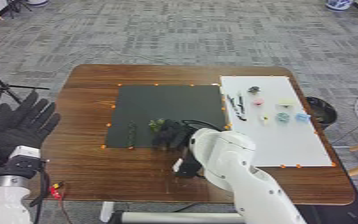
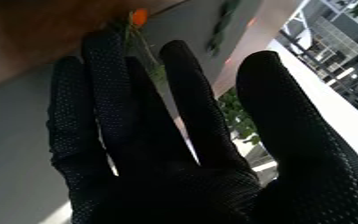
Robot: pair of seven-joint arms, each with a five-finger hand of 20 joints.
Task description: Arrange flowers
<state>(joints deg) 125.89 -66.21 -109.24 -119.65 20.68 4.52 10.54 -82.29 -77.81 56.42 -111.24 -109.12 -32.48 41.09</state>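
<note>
My right hand (image 1: 169,135) is low over the front part of the dark mat (image 1: 171,102), beside a green sprig (image 1: 155,123). To its left a thin green stem (image 1: 131,134) lies on the mat. In the right wrist view, the fingers and thumb of my right hand (image 2: 158,175) are straight and spread. Green leaves (image 2: 237,114) appear behind the gap by the thumb, and a dark green stem (image 2: 222,27) lies beyond the fingertips. My left hand (image 1: 23,125) is open at the table's left side. On the white board lie a pink flower (image 1: 258,101) and a teal flower (image 1: 283,117).
The white board (image 1: 291,145) also holds a yellow flower (image 1: 285,102), a blue one (image 1: 302,117), a dark one (image 1: 254,90) and dark slender pieces (image 1: 236,108). Orange markers edge mat and board. A black bin (image 1: 321,111) stands right of the brown table (image 1: 158,170).
</note>
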